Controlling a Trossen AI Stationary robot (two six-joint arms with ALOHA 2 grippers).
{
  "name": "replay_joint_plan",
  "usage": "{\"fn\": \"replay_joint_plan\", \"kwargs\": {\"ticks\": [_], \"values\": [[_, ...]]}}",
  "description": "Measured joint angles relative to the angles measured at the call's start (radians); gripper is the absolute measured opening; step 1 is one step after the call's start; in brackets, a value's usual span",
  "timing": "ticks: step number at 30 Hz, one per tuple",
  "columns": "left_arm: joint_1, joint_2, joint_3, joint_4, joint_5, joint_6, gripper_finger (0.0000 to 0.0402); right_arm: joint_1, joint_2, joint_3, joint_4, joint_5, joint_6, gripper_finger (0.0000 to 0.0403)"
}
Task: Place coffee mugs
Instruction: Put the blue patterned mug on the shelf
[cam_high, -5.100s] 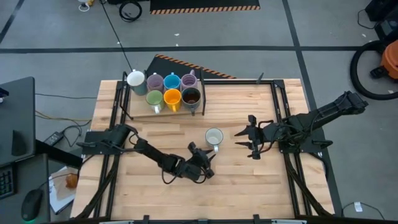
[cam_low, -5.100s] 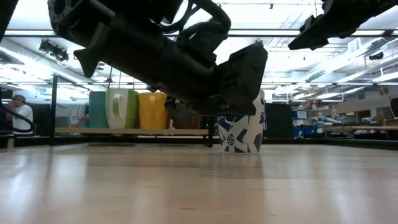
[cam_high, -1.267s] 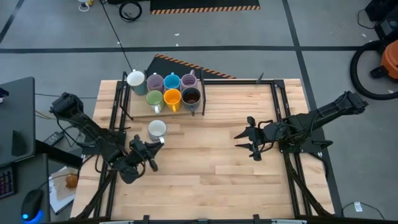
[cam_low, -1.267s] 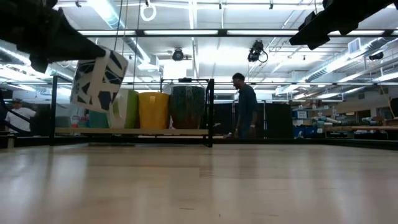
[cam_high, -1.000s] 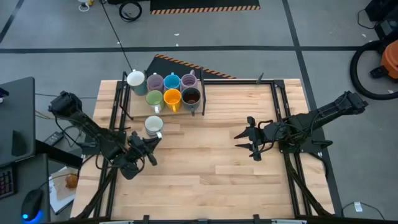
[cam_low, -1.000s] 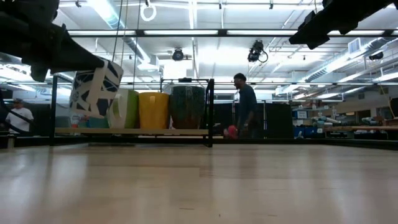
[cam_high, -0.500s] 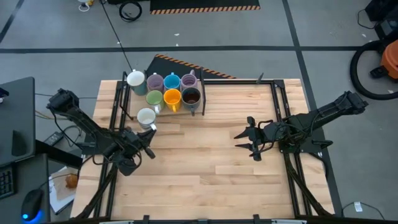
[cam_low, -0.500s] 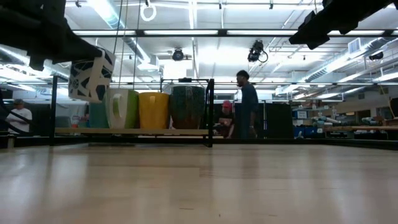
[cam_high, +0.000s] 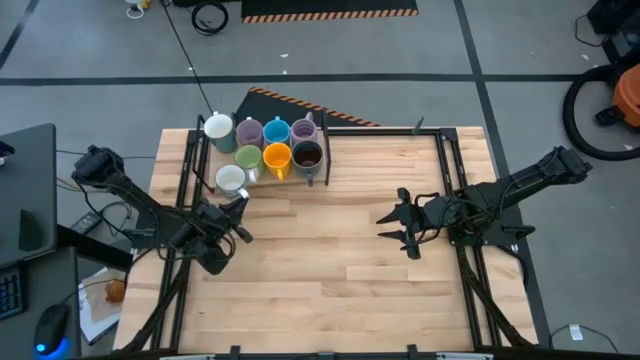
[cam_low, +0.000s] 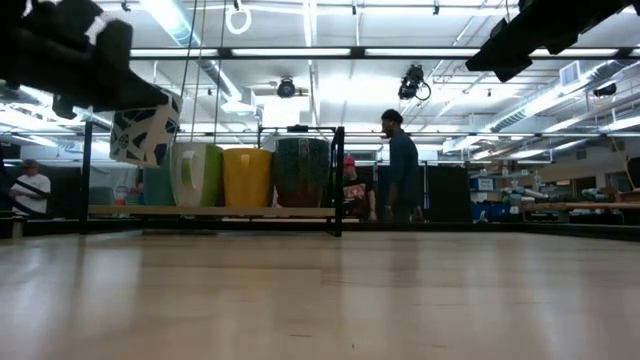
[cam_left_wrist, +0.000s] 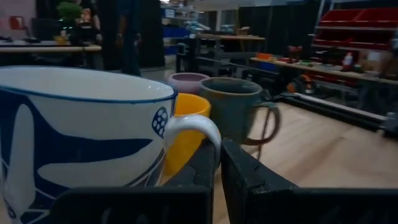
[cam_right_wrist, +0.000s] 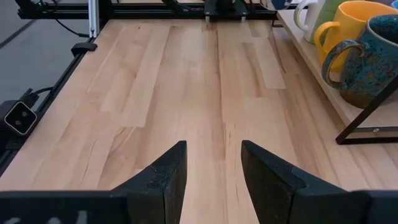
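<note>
A white mug with a blue pattern (cam_high: 231, 180) hangs in the air at the near left corner of the wooden rack (cam_high: 318, 172), beside the green mug (cam_high: 248, 157). My left gripper (cam_high: 238, 204) is shut on it. In the low view the patterned mug (cam_low: 145, 130) is above the rack's shelf (cam_low: 210, 211). On the rack stand white (cam_high: 218, 127), lilac (cam_high: 249, 132), blue (cam_high: 277, 131), lilac (cam_high: 304, 128), orange (cam_high: 277, 157) and dark teal (cam_high: 307, 155) mugs. My right gripper (cam_high: 392, 222) waits open over the table's right half. My left gripper pinches the mug's handle (cam_left_wrist: 189, 126) between its two fingers (cam_left_wrist: 239, 167). The fingers come in about level from the table's near side. The mug is lifted clear of table and rack, nearly upright, its mouth up.
A dark metal frame (cam_high: 440, 160) runs around the table's edges. Bare wooden tabletop (cam_right_wrist: 186, 81) lies between the rack and my right gripper (cam_right_wrist: 213, 162). People stand in the room behind the table (cam_low: 400, 165).
My left gripper has carried the patterned mug toward the table's far left, up to the rack's near left corner beside the green mug. The mug has risen a little and stays clear of the table. The gripper stays shut on the handle.
</note>
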Motion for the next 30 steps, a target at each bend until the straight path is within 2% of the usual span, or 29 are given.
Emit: {"fn": "replay_joint_plan", "kwargs": {"ticks": [16,21,30], "values": [[0.123,0.0,0.0,-0.121,0.002,-0.084,0.0016,0.026,0.0,0.0,0.02,0.011,0.008,0.0158],[0.184,0.0,0.0,-0.252,0.06,-0.238,0.0016,0.026,0.0,0.0,0.027,0.011,0.008,0.0158],[0.182,0.001,0.0,-0.546,0.105,-0.578,0.0016,0.026,0.0,0.0,0.027,0.011,0.004,0.0158]]}}
